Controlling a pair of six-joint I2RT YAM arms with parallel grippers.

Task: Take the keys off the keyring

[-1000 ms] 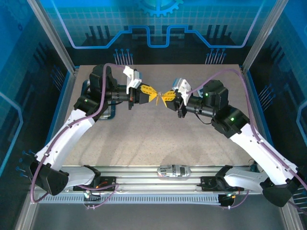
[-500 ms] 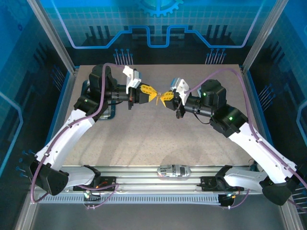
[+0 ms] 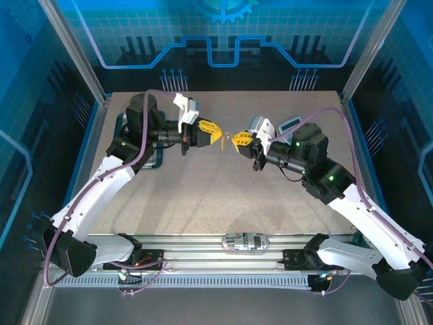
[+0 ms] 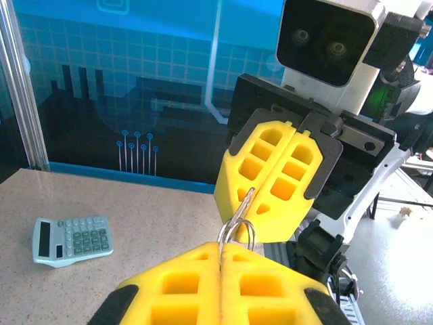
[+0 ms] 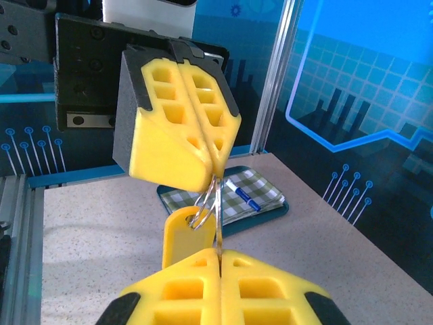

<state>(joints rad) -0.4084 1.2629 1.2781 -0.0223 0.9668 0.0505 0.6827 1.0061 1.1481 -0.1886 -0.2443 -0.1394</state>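
A: Done yet, or nowhere near?
B: Nope lol. Pinching keyring (image 5: 181, 233) with left gripper (image 3: 218, 133), key (image 5: 218, 237) with right gripper (image 3: 237, 140), mid-frame above desk (image 3: 203, 196). Still joined, so needs pulling apart.

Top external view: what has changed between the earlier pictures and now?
The right claw drew slightly back to the right with the key, and its arm swung aside, uncovering the calculator. The left claw stayed put, shut on the keyring.

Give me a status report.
Left gripper shut on keyring. Right gripper shut on key, not yet off. Calculator and checked cloth lie well clear.
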